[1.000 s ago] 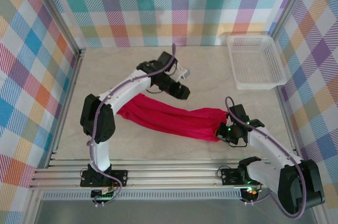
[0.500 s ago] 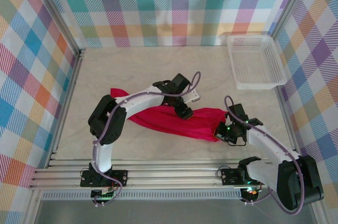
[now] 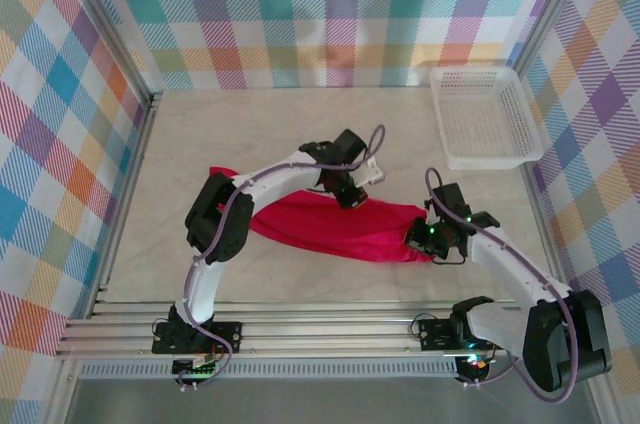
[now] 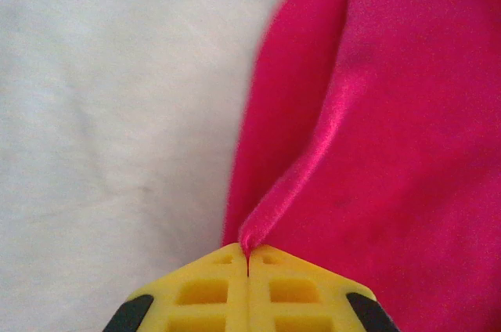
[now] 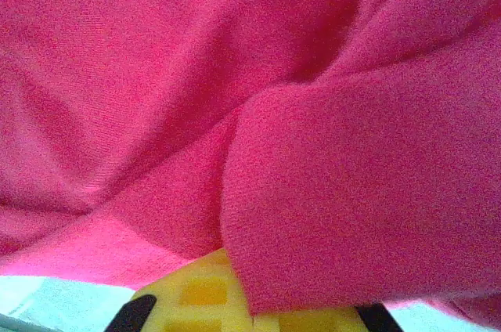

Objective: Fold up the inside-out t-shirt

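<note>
Left end effector (image 4: 248, 260) and right end effector (image 3: 419, 240) each clamp the rumpled red t-shirt (image 3: 320, 229), likely to spread it flat.

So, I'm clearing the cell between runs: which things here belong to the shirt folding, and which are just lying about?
In the job:
- red t-shirt, stretched across the table
- left gripper, jaws shut on a pinch of it
- right gripper, jaws shut on its right end

Lying about:
- white mesh basket, far right corner
</note>
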{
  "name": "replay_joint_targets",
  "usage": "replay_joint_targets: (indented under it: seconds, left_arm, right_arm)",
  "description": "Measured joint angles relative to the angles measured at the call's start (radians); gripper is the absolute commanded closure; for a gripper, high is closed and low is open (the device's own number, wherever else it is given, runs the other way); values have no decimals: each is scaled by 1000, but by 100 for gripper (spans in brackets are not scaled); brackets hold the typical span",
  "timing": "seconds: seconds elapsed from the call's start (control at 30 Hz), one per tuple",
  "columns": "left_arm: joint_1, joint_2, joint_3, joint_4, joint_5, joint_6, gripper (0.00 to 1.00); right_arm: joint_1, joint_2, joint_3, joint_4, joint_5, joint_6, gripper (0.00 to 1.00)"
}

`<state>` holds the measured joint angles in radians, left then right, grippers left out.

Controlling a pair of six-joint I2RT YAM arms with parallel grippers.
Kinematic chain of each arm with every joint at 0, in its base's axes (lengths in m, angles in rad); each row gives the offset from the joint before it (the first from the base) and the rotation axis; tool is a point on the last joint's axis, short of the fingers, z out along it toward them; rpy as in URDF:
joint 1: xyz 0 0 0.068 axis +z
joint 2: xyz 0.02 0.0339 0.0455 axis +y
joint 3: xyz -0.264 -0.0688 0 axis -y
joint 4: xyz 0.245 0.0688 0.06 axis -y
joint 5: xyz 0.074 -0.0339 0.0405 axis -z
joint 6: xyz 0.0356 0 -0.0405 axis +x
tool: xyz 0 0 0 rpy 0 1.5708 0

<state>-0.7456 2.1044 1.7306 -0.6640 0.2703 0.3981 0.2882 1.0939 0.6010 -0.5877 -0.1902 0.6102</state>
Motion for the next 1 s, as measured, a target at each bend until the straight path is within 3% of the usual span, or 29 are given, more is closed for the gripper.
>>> replay_joint_targets:
  seconds: [0.13, 0.33, 0.6, 0.7, 0.77, 0.87, 1.0]
  left_arm:
    - [108, -45, 104, -25, 3, -97, 100]
    - [241, -212, 123, -20, -40, -227, 100]
    - [223, -211, 137, -56, 18, -282, 100]
    - [224, -170, 137, -73, 62, -329, 100]
    - [224, -142, 136, -78, 82, -359, 100]
    - [216, -129, 101, -71, 100, -396, 100]
    - [204, -129, 41, -56, 109, -433, 100]
  right_arm:
    - [-10, 64, 115, -3, 46, -40, 100]
    - [-33, 157, 183, 29, 91, -78, 100]
    - [-32, 179, 124, 43, 129, -77, 100]
    - [-31, 170, 135, 3, 135, -75, 80]
    - [-17, 159, 167, -39, 137, -77, 76]
    - [28, 134, 240, -49, 122, -64, 76]
    - [100, 171, 346, 12, 70, -32, 85]
